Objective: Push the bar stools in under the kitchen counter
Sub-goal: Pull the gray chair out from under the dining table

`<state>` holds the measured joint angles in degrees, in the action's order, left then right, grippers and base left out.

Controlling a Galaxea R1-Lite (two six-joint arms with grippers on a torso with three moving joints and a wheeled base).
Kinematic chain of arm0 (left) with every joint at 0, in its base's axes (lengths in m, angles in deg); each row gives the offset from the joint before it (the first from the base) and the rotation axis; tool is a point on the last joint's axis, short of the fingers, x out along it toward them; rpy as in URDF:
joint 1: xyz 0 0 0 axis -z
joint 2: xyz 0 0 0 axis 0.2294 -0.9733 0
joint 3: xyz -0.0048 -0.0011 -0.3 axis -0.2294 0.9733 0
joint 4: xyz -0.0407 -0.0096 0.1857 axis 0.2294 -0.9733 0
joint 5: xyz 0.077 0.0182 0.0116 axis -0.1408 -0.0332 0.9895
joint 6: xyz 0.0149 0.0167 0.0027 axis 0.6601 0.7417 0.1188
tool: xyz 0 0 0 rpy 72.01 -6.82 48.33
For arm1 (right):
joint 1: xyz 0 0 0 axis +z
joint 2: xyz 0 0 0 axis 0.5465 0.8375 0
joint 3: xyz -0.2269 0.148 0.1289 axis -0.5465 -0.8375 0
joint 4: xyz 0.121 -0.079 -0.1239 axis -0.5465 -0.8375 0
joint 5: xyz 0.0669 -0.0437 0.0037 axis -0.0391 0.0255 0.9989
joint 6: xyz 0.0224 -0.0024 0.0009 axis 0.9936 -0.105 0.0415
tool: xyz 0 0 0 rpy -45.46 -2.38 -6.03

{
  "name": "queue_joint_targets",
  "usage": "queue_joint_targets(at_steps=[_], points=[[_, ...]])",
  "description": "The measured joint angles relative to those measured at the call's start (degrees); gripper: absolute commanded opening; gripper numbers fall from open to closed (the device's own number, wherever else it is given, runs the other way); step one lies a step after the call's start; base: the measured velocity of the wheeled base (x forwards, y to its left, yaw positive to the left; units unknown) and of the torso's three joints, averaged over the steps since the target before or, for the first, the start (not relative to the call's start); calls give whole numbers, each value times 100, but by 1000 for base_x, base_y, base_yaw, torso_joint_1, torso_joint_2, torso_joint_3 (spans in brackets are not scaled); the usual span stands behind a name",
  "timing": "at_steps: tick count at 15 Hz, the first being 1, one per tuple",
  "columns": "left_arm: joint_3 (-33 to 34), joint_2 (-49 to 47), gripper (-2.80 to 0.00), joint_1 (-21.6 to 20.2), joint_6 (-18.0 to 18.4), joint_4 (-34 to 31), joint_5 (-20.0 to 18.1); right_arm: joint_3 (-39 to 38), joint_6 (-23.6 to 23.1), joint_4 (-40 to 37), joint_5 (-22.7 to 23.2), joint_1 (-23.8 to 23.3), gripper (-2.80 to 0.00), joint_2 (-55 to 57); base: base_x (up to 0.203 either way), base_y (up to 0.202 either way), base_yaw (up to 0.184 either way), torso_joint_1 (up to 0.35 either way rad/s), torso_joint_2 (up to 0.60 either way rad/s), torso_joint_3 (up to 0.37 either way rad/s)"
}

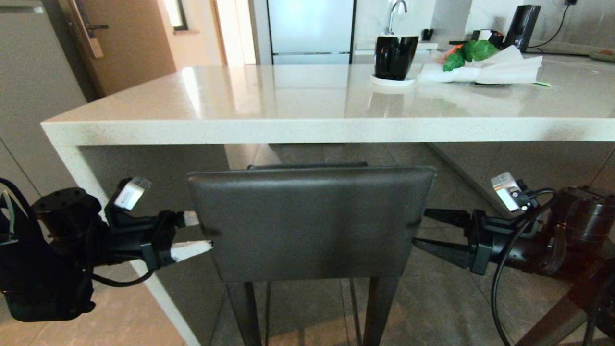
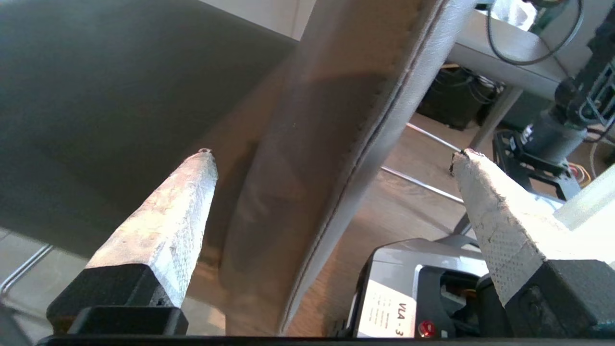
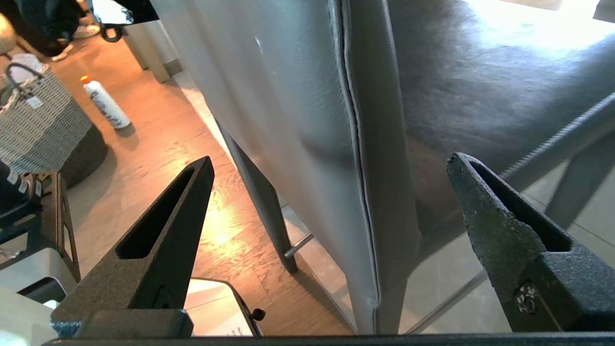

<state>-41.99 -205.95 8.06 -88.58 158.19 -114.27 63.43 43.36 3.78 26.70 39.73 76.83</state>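
Stool (image 1: 312, 221): we see a padded dark leather backrest, stitched edges
Counter (image 1: 307, 129): glossy speckled stone slab
Left gripper (image 1: 199, 234): spread, straddling the backrest edge
Right gripper (image 1: 422, 231): spread likewise

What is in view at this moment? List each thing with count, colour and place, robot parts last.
bar stool: one, dark grey backrest, black legs, seat partly under the counter edge
kitchen counter: one, glossy white, beyond the stool
mug: one, black, on a white saucer on the counter
greens: green, on white paper, counter's far right
tap: one, metal, far end
left gripper: white fingers open, at the backrest's left edge
right gripper: black fingers open, at the backrest's right edge
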Motion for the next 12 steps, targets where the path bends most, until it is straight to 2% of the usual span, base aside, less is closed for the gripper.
queue_joint_targets(at_steps=[4, 7, 12], points=[[-119, -61, 0, -5, 21, -1, 56, 175, 37, 251, -20, 213, 0, 301, 0, 0, 0, 0, 0, 0], [-188, -81, 0, 47, 65, 0, 422, 275, 45, 256, -165, 472, 0, 400, 0, 0, 0, 0, 0, 0], [-160, -90, 0, 66, 73, -2, 451, 369, 44, 332, -213, 636, 0, 555, 0, 0, 0, 0, 0, 0]])
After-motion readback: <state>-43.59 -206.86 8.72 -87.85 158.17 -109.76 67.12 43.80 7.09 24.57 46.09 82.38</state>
